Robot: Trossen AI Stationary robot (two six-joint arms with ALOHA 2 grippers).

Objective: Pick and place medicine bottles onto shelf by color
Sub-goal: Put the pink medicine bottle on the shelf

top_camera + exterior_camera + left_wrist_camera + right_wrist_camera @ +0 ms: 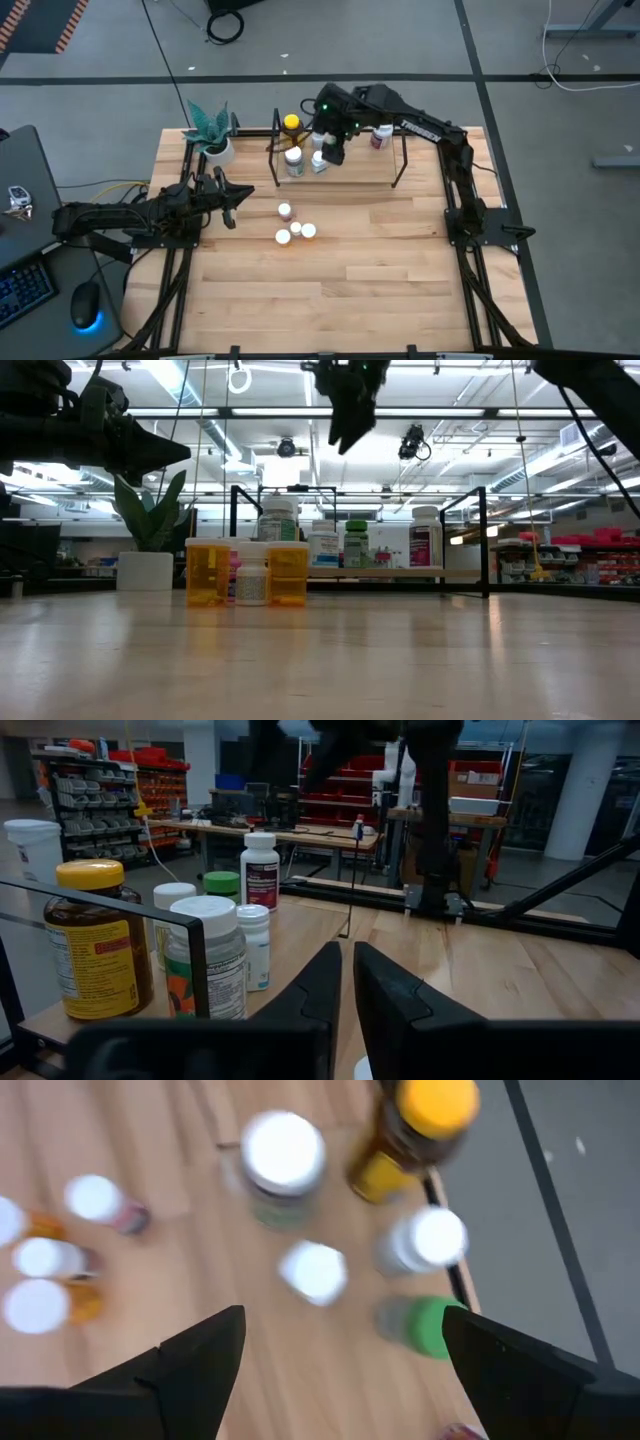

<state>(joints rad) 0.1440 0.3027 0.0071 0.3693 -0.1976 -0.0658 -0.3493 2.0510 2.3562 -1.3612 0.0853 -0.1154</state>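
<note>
Hovering right gripper (pixel 332 152) open above shelf (pixel 400 180), plant (pixel 208 125) nearby

Table (pixel 360 260): light wood planks, smooth, low sheen in the low view. Shelf (pixel 400 165): thin matt black metal rods on a pale wood base. Bottles: amber bottle (pixel 97 945) glossy translucent plastic with paper label and yellow cap, two orange bottles (pixel 208 572) clear-tinted plastic, grippers matt black.

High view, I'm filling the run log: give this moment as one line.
right hand: open, empty, above shelf | left hand: shut, waiting at table's left | four bottles on table, unshelved
</note>
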